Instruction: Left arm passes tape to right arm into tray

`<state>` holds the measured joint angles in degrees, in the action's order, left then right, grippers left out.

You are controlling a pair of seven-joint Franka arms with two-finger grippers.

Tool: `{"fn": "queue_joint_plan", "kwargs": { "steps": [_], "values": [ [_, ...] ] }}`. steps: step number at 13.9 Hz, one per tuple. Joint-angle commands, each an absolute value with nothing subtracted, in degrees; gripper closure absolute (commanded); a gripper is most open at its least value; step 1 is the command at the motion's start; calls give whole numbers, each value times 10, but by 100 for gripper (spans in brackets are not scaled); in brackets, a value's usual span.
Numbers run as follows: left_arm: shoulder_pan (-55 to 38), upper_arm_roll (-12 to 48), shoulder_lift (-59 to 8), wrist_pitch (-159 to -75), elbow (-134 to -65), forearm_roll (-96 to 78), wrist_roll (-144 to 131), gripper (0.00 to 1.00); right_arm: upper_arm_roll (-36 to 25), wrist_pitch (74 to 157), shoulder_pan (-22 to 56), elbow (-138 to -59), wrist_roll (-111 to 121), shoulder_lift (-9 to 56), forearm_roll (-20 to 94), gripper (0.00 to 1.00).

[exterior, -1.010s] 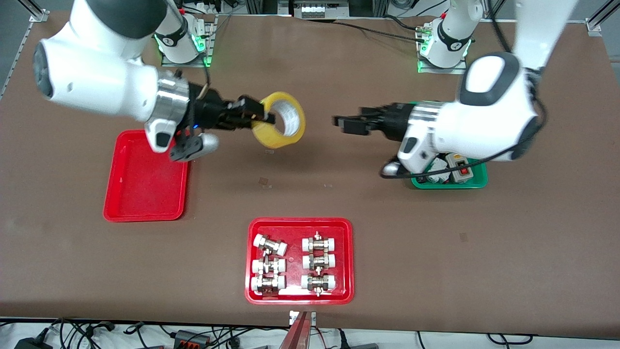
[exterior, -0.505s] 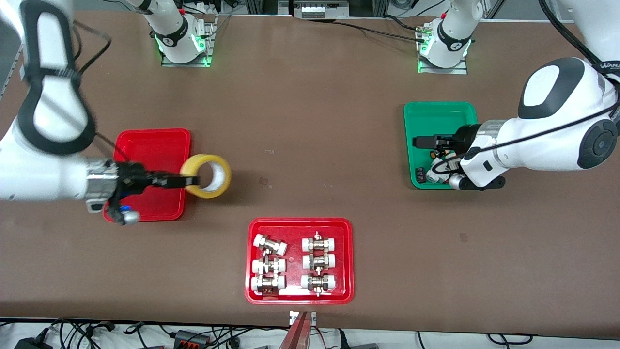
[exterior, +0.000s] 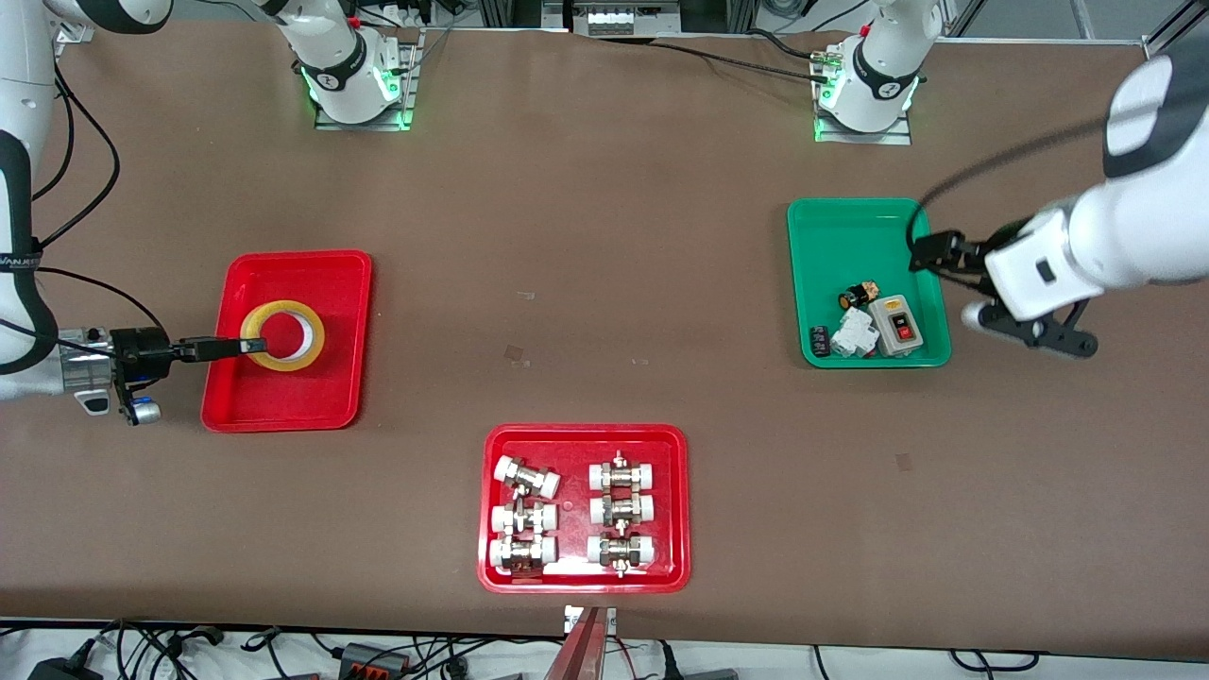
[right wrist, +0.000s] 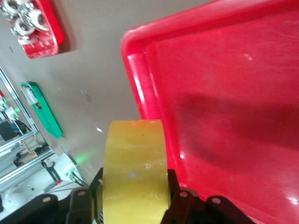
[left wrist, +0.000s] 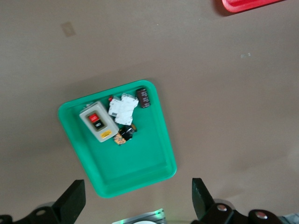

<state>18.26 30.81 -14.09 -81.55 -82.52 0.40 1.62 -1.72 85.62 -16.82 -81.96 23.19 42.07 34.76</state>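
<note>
The yellowish tape roll [exterior: 282, 334] is held in the air above the plain red tray [exterior: 293, 401] at the right arm's end of the table. My right gripper [exterior: 247, 347] is shut on the roll's wall, reaching in over the tray's outer rim. In the right wrist view the tape [right wrist: 135, 163] sits between the fingers [right wrist: 184, 200], next to the tray's rim [right wrist: 140, 88]. The roll does not yet rest on the tray floor. My left gripper [exterior: 924, 253] is open and empty, up over the edge of the green tray; its fingers [left wrist: 72, 200] stand wide apart.
A green tray [exterior: 850, 236] with a switch box [exterior: 895, 324] and small parts sits at the left arm's end; it also shows in the left wrist view [left wrist: 140, 172]. A red tray [exterior: 583, 434] of metal fittings lies nearest the front camera.
My right arm carried the tape from above mid-table to the plain red tray and lowered it part of the way. My left arm drew back, empty, past the green tray.
</note>
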Motion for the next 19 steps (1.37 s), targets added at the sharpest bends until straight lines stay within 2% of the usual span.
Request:
{"fn": "queue_joint_plan", "kwargs": {
  "steps": [1, 5, 7, 9, 11, 12, 13, 14, 17, 19],
  "values": [
    [81, 203, -28, -827, -910, 17, 37, 0, -4, 864, -164, -846, 242, 416, 332, 68],
    [-2, 124, 82, -895, -1046, 13, 27, 0, -4, 903, -168, -889, 281, 416, 332, 68],
    [-42, 72, 89, -898, -1055, 13, 33, 0, -4, 915, -173, -890, 295, 417, 331, 68],
    [-41, 56, 71, -899, -1021, 13, 56, 0, -4, 916, -176, -891, 306, 420, 332, 65],
    [-28, 56, 36, -901, -956, 13, 54, 0, -5, 916, -180, -898, 307, 423, 331, 55],
    [-9, 56, 20, -901, -928, 13, 54, 0, -5, 917, -183, -905, 306, 424, 331, 45],
    [5, 61, 13, -901, -919, 13, 59, 0, -5, 920, -183, -911, 307, 424, 331, 27],
    [17, 68, 14, -901, -918, 14, 59, 0, -5, 922, -184, -916, 307, 423, 327, 0],
    [68, 119, 18, -899, -918, 12, 52, 0, -5, 942, -178, -916, 307, 419, 284, 0],
    [72, 126, 18, -902, -918, 13, 52, 0, -5, 955, -176, -913, 307, 416, 254, 0]
  ]
}}
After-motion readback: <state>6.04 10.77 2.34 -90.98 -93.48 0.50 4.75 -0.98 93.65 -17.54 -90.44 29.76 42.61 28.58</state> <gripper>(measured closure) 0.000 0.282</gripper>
